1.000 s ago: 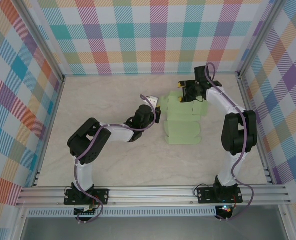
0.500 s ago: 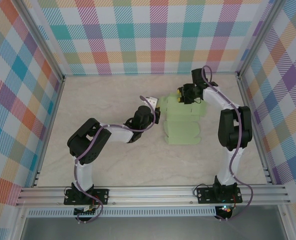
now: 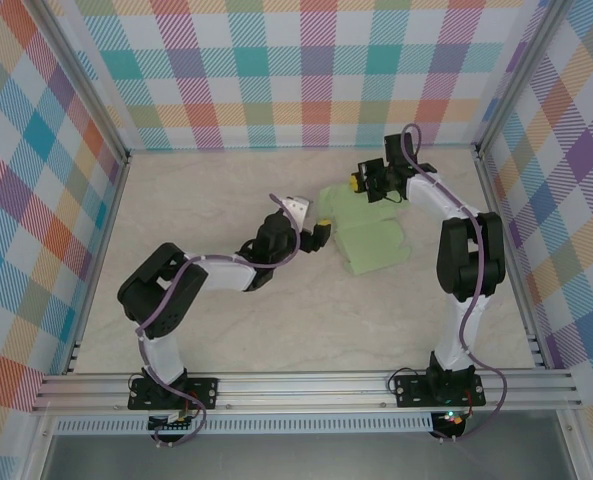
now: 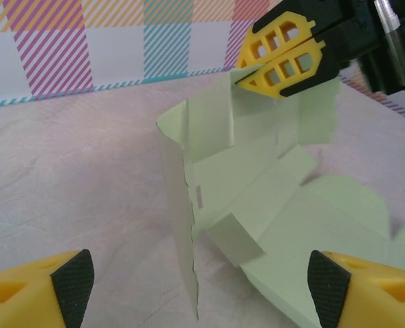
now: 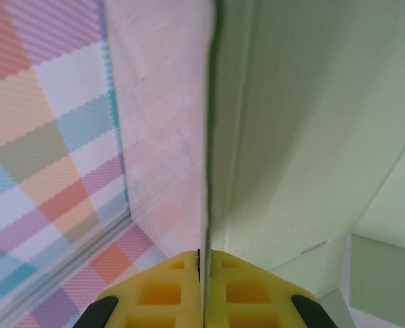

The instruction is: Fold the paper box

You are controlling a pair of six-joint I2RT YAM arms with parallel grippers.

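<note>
Tabletop [image 3: 226,330]; paper box [image 3: 376,245] in right claw [image 3: 357,183]

Left fingers [image 4: 42,281] wide apart, right fingers [image 5: 162,295] tight together.

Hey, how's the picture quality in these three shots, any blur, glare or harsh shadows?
Top external view: even, soft light, no glare or hard shadows on the table. Left wrist view: the paper box is crisp, its raised flaps lightly shaded. Right wrist view: the box, pinched in the right gripper, is so close that its edge blurs.
</note>
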